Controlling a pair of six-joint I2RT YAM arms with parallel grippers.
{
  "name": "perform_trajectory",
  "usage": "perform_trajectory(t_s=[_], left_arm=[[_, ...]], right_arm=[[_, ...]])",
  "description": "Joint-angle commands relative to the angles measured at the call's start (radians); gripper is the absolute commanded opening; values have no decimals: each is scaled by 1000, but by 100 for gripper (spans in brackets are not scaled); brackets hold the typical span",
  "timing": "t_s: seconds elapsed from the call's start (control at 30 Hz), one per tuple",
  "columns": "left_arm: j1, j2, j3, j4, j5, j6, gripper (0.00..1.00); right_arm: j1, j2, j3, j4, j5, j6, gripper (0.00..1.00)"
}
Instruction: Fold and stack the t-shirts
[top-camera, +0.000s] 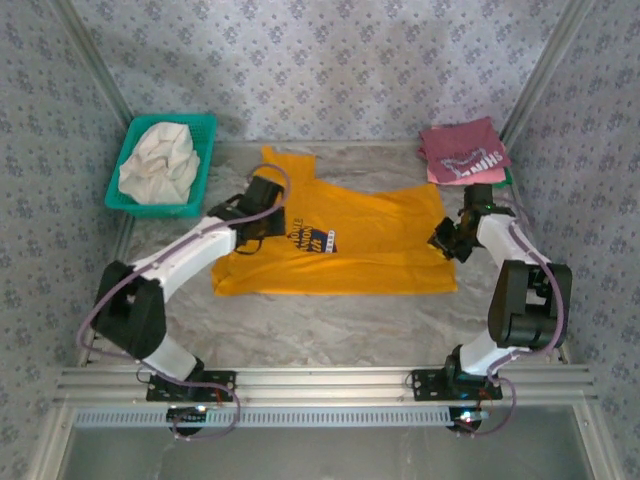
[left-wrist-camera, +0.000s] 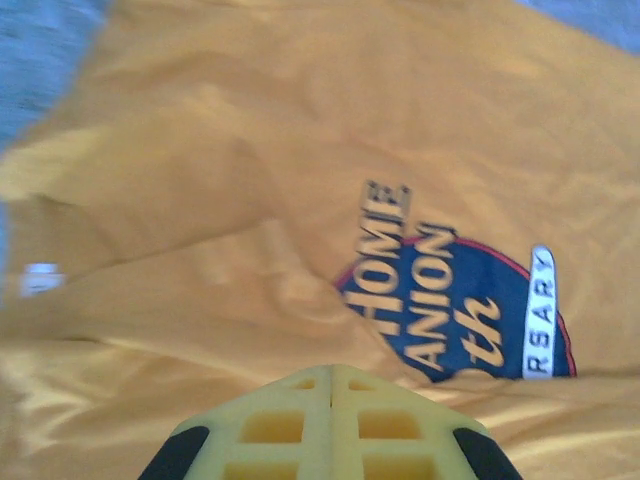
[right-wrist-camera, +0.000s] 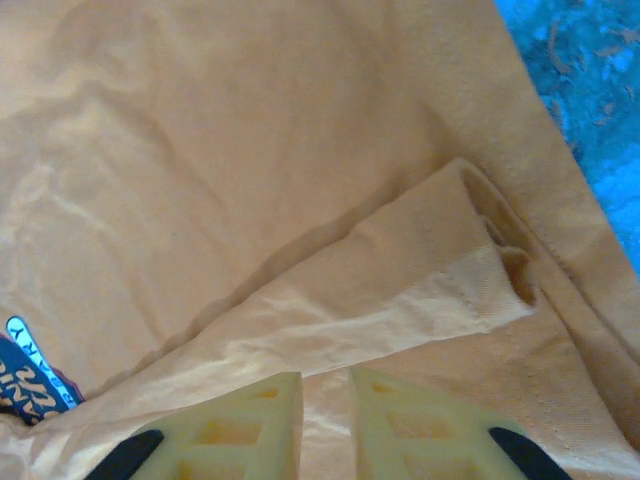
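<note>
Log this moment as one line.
left gripper shut over yellow t-shirt | right gripper slightly open over its folded hem | maroon t-shirt folded, back right

Bright, even light, soft shadows; the yellow t-shirt (left-wrist-camera: 250, 150) looks blurred in the left wrist view.

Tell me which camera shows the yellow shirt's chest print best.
Left wrist: the chest print sits close and large, its lettering partly readable. Top external shows it small and far off, the words illegible. Right wrist catches just a sliver at the frame's left edge.
</note>
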Motion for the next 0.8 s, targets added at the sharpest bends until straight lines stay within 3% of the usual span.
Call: perform_trajectory(t_s=[0.0, 0.2, 0.53, 0.63, 0.77], left_arm=[[-40, 77, -40, -7, 48, 32, 0], [-95, 150, -94, 77, 68, 34, 0], [-101, 197, -136, 127, 45, 55, 0], [-100, 209, -142, 133, 46, 55, 0], [-101, 207, -158, 139, 40, 51, 0]], right_arm=[[-7, 3, -48, -29, -5, 30, 30], [-95, -28, -114, 6, 1, 12, 35], [-105, -5, -141, 104, -5, 11, 40], [-103, 18, -126, 145, -5, 25, 40], [-102, 46, -124, 192, -14, 30, 31]])
